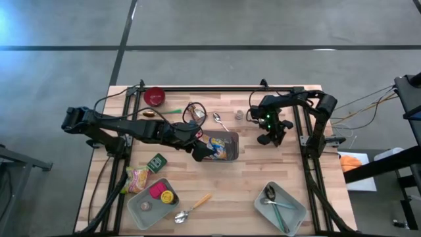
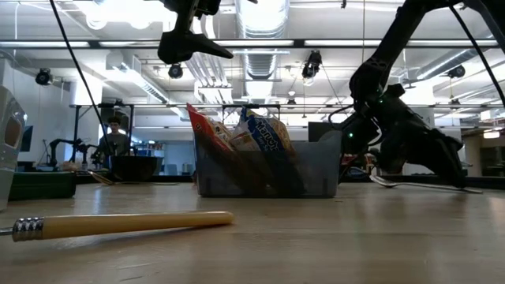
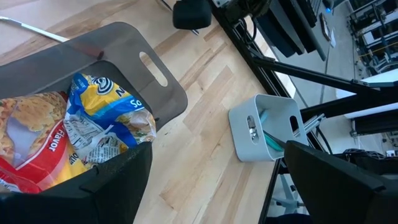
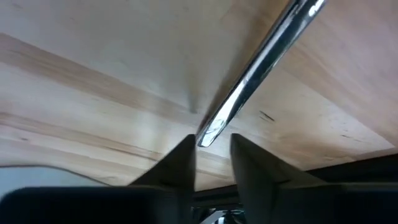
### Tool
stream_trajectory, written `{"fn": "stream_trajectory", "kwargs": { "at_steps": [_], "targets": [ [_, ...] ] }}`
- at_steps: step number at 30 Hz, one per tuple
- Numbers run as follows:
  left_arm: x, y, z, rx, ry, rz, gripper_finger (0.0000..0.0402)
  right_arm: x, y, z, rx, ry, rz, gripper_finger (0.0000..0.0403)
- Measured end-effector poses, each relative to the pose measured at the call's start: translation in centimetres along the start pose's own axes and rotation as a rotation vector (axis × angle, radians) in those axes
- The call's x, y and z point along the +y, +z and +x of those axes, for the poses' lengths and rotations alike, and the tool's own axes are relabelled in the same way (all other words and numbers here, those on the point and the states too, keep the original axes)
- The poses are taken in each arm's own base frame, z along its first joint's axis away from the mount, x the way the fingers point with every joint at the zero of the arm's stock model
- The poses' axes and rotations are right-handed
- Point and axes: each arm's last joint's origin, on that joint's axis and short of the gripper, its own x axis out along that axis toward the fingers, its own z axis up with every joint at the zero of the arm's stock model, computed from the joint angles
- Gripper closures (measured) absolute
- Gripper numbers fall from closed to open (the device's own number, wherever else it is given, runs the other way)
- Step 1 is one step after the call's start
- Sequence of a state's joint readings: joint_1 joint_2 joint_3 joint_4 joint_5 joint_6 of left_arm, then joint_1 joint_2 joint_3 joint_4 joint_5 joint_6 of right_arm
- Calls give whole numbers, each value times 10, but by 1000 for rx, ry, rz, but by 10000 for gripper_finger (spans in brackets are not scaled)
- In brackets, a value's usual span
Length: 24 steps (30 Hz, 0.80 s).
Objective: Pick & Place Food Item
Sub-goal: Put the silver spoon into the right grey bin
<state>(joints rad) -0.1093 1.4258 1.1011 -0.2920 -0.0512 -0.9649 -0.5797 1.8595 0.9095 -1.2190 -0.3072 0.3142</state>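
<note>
Snack bags (image 1: 219, 146), one red and one yellow-and-blue, stood packed upright inside the dark grey bin (image 1: 231, 137) at mid-surface. Left hand (image 1: 199, 151) hung over the bin's left end, jaws spread wide, gripping nothing; its wrist view looked down on the bags (image 3: 74, 134) with the bin's slotted handle (image 3: 152, 68) just beyond. Right hand (image 1: 270, 137) sat low at the wooden surface (image 1: 230, 184), right of the bin, its fingers (image 4: 180, 163) narrowly parted with the tip of a metal utensil handle (image 4: 249, 81) at the gap; whether they touched it could not be told. Near right, a pale tray (image 1: 296, 209) held cutlery. Near left, another tray (image 1: 139, 209) with small items, and a wooden-handled spoon (image 1: 193, 207) lay beside it.
</note>
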Motion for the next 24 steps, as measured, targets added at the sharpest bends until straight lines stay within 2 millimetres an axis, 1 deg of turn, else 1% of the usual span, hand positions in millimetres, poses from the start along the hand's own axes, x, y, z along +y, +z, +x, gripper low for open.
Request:
{"fn": "stream_trajectory", "kwargs": {
  "at_steps": [7,11,14,19,21,24],
  "targets": [
    [0,0,0,1,0,0,31,0,1,1,-15,-12,-6,213],
    [0,0,0,1,0,0,31,1,1,-5,-81,7,12,177],
    [0,0,0,7,-3,0,31,4,1,-13,-168,39,15,167],
    [0,0,0,10,-6,-1,31,6,5,-25,-301,96,51,165],
    [0,0,0,15,-9,-4,31,6,7,-28,-332,101,65,170],
    [0,0,0,17,-10,-4,31,4,8,-29,-351,77,78,190]
  ]
}}
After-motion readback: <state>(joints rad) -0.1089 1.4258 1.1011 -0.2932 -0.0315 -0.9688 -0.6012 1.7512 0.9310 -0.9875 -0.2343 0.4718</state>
